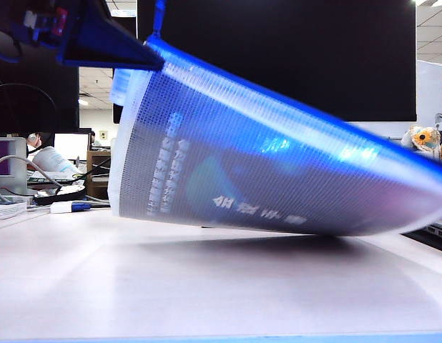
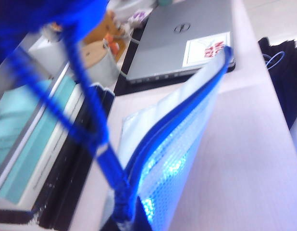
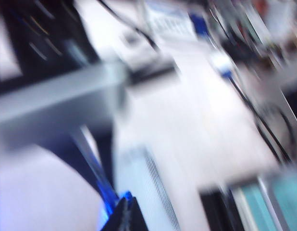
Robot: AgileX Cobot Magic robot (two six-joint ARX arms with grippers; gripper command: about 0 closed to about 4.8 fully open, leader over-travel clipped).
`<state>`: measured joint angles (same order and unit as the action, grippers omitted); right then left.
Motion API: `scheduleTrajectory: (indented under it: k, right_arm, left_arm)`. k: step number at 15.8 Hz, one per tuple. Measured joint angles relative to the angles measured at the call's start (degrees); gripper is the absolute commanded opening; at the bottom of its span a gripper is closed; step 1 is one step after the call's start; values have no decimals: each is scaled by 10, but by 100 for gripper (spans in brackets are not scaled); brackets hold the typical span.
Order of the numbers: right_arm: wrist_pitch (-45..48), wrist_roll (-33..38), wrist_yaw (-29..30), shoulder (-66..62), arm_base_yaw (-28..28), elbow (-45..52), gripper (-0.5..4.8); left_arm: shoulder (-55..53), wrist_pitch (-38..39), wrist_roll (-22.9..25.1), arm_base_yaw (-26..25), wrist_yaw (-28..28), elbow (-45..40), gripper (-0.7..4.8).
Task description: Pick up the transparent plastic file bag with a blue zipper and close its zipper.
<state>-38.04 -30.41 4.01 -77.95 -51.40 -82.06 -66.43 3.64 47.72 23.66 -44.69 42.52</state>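
Transparent plastic file bag lifted clear of the worktop, hanging tilted in the exterior view: one corner high at the upper left, the far end sagging low toward the worktop's right edge, perhaps brushing it (contact not clear). Printed paper showing through the mesh. Zipper running as a blue strip along the upper, sloping edge.

Left gripper up at the high corner, jaws closed; in the left wrist view the blue cord pull stretched taut from the right gripper's blue fingers down to the zipper end, so the left clamped on the bag's corner there, by the look of it. In that same view the bag's mouth gaping, zipper not yet run shut.

Right gripper closed, dark tips together on the blue cord pull; heavily blurred, so hold on the pull likely but not certain.

Step in hand, as judged: bag picked up and braced, pull seized, closing about to begin. Next move: drawing the pull steadily along the blue edge toward the far end, with the other end held firm so the edge stays taut.
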Motion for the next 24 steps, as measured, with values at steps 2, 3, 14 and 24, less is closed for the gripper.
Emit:
scheduleTrajectory:
  k: [2,3,14,24]
  right_arm:
    - [-73,31,-90,0,21,0,-1]
    - [-85,47,-94,0,25,0,-1]
    - [-220,137,-172,0,283,31,-1]
    - [-165,150,38,1,397,89,460]
  left_arm:
    - [7,-3,-10,0,13,0,-5]
    - [9,-10,-10,0,21,0,-5]
    - [49,12,-11,-62,97,2,-6]
    - [49,74,14,-95,125,2,-6]
